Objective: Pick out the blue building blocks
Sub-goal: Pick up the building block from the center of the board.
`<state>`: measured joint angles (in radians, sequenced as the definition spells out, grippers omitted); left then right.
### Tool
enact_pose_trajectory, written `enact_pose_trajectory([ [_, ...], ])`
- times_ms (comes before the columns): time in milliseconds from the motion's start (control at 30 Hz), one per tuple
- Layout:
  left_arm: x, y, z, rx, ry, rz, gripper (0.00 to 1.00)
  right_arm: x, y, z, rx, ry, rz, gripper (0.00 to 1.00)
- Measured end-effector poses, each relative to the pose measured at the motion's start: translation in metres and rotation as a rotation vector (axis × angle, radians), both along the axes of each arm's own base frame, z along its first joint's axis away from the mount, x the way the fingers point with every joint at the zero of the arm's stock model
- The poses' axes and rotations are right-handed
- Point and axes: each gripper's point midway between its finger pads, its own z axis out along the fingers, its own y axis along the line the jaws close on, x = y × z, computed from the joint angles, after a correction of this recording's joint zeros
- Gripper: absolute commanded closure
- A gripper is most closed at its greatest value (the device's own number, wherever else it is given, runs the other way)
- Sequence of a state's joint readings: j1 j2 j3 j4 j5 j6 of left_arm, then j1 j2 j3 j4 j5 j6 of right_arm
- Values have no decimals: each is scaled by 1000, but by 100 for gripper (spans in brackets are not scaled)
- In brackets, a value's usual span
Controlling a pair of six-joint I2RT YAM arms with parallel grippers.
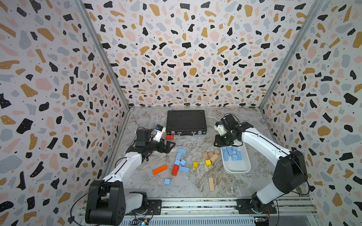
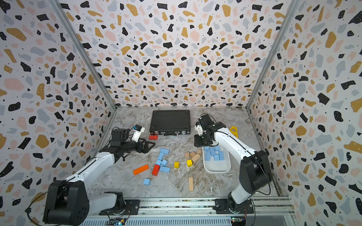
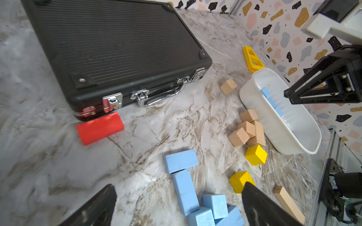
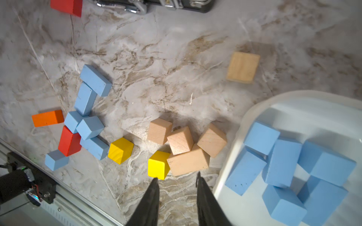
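The right tool (image 4: 176,176) hangs just outside the tub (image 4: 323,109). Its jaws stand narrowly apart with nothing between them. The left tool (image 3: 179,185) is well apart from the tub, with its jaws spread wide and empty.

Some of the blue blocks (image 4: 282,162) lie heaped inside the tub, tilted against one another. Tan blocks (image 4: 180,140) are bunched against the tub's outer wall, with two yellow cubes (image 4: 120,150) near them. Farther from the tub, six more blue blocks sit on the desk (image 4: 176,58). Five form a touching cluster (image 4: 90,127) of bars and cubes, pressed against a red block (image 4: 69,140), with an orange bar (image 4: 48,118) close by. One blue cube (image 1: 167,181) sits alone, farthest from the tub.

The blue blocks look light and rigid, with a matte painted finish and flat, square-edged faces. They should neither crush nor slip easily. A bar is best pinched across its short width near the middle, and a cube across any two opposite faces. In the cluster the jaws will find little room between neighbours, so the outer pieces and the lone cube look the easiest takes.

The tub is smooth, glossy white with rounded corners. The desk is grey-brown marbled laminate.
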<state>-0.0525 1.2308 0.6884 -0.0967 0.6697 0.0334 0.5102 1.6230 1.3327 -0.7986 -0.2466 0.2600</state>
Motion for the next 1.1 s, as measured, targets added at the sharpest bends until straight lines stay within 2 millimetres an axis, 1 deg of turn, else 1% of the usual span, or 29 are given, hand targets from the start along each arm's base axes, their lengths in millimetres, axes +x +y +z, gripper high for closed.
enact_pose_trajectory([
  [167,5,20,7,31,-45,45,0,7,39,-2,-35,-45,143,65],
  [233,6,27,9,45,-63,58,0,6,56,-3,-41,-63,205,65],
  [300,6,35,11,57,-72,74,0,-2,73,-7,-49,-82,284,65],
  [400,6,50,11,74,-68,110,0,-21,94,-11,-57,-105,403,65],
  [533,5,73,17,114,-84,151,0,-40,114,-15,-75,-128,508,63],
  [667,3,92,22,158,-104,195,0,-52,130,-23,-94,-114,523,62],
  [800,2,105,18,180,-87,235,0,-67,143,-42,-114,-61,504,58],
  [967,3,113,16,196,-77,276,0,-80,159,-63,-132,-6,475,52],
  [1100,4,114,17,189,-76,284,0,-83,173,-72,-134,3,466,52],
])
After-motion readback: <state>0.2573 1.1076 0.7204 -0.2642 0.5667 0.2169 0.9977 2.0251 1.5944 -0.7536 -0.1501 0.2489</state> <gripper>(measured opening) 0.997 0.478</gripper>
